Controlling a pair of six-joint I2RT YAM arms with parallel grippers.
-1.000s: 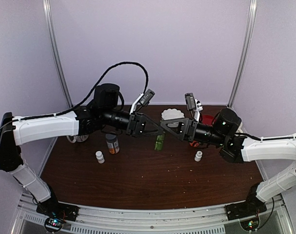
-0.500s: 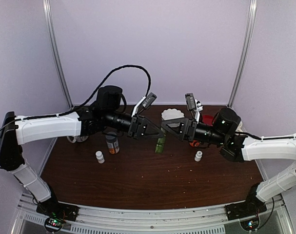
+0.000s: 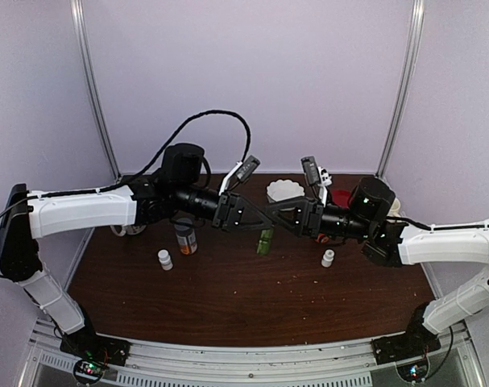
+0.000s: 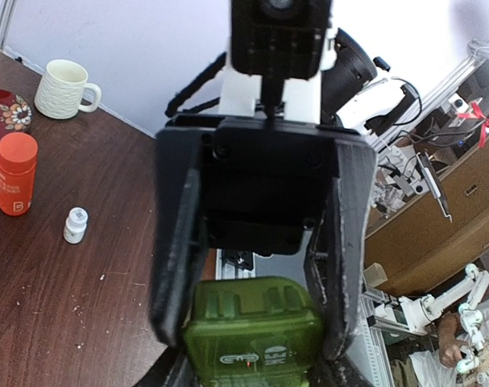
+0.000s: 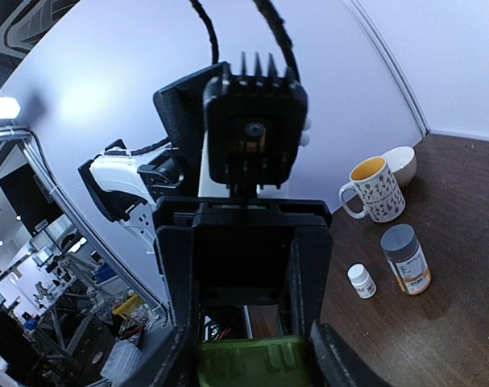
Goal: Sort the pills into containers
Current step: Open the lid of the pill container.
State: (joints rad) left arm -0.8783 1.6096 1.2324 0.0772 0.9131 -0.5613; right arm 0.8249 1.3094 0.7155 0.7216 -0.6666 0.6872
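Two grippers meet over the middle of the desk [image 3: 228, 310], and in the last second they have hardly moved. My left gripper [image 4: 252, 326] has not altered: its matt black, scuffed fingers [image 4: 176, 242] clamp the sides of the pill box [image 3: 265, 240], a translucent dark-green plastic strip with a ribbed lid and an embossed oval mark. My right gripper [image 5: 248, 347] has narrowed around the box's other end. Its fingers lie along the green plastic, but I cannot tell whether they press yet. I judge this a shared hold to get a lid open. The pills I cannot pick out; pale specks dot the dark wood grain.
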